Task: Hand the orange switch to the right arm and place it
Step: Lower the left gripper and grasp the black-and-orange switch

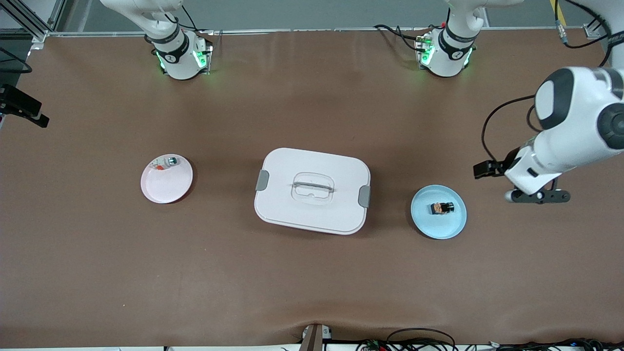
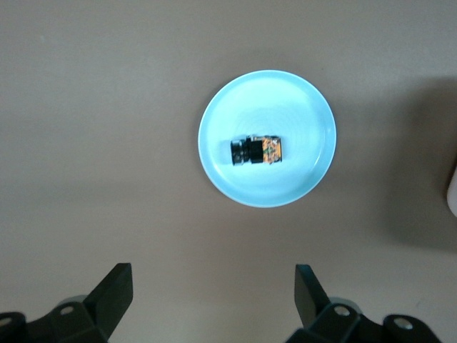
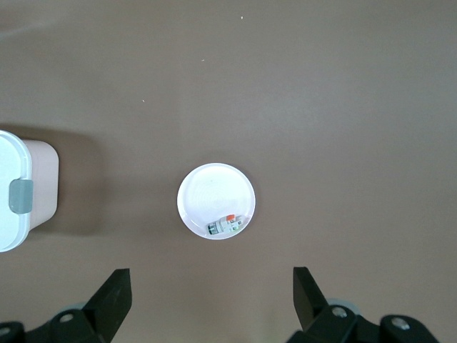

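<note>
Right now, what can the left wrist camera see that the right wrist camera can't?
Only the left wrist view shows the orange switch lying on the blue plate, with the open left gripper above the table near it. Only the right wrist view shows the pink plate holding a small whitish part, with the open right gripper above the table near it. Both share the brown table and an edge of the white lidded box.

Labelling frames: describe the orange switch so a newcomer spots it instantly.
Start at the white lidded box mid-table; the blue plate lies beside it toward the left arm's end. The orange switch lies on that plate: tiny, black, with an orange band, unlike the whitish part on the pink plate.
</note>
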Motion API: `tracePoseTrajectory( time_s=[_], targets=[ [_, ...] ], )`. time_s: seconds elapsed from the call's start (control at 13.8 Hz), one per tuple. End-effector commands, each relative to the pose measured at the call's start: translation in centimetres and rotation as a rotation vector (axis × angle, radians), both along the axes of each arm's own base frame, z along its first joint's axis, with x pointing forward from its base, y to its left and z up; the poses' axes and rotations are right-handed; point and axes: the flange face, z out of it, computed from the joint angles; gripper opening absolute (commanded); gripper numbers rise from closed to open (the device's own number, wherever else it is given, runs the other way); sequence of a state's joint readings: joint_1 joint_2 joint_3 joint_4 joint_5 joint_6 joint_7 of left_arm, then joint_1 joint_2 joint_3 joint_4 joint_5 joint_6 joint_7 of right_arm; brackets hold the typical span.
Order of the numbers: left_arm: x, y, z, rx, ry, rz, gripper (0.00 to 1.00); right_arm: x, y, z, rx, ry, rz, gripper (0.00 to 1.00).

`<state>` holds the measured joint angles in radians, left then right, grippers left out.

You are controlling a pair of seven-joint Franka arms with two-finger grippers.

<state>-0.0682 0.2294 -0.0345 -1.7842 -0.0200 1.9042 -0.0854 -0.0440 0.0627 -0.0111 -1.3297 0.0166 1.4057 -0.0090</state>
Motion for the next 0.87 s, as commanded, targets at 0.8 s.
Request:
tracePoseTrajectory(
  time_s=[0.8],
  targets=[
    [2.7,-4.8,-13.8,0.039,-0.104,0.003,1.00,-0.5,-0.2,0.6,-0.010,-0.011,-0.002,1.00]
  ],
)
